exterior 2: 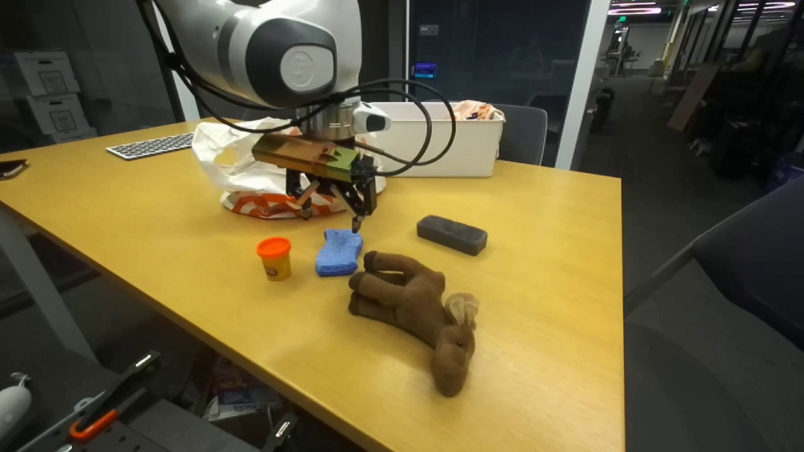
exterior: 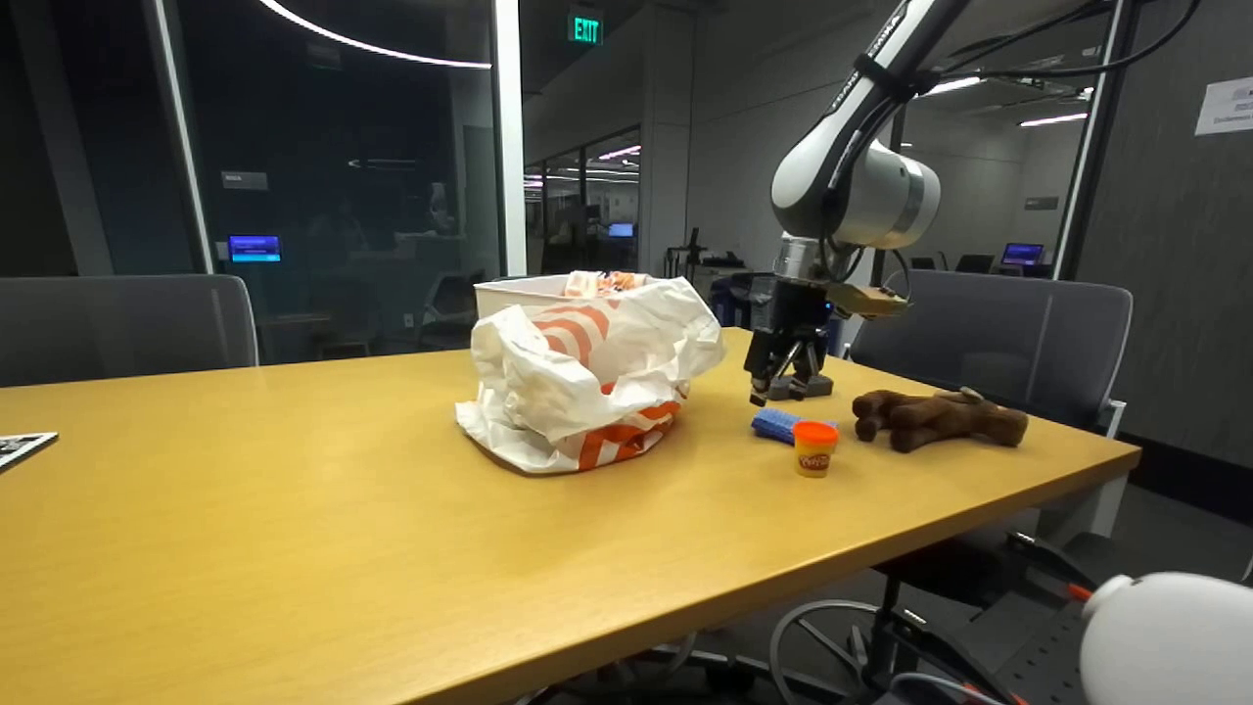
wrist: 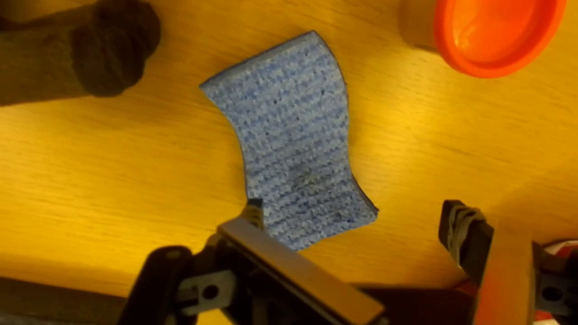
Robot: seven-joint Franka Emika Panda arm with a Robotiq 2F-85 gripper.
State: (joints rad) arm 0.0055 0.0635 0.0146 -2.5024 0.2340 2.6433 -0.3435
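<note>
Landmark: the blue sponge, flat on the table. From where I stand, the gripper hangs low at 1 end of the sponge, fingers spread wide, nothing held. Wrist view: 1 finger overlaps the sponge's edge; its partner is out past the opposite edge, over the table. Whether the overlapping finger touches, I cannot tell.

Around the sponge: orange-lidded tub near its end away from the gripper; brown stuffed toy on the side opposite the tub, feet nearest; dark block on the toy's side too, farther off. Past the gripper end: crumpled bag, near; white bin, well apart.

Step, in my judgement: lining up on the sponge, no grip made. The next move seems to call for a sideways shift so the sponge sits evenly between the 2 fingers, then a descent to its level, and only then closing. Main worry: a finger landing on the sponge's top.
</note>
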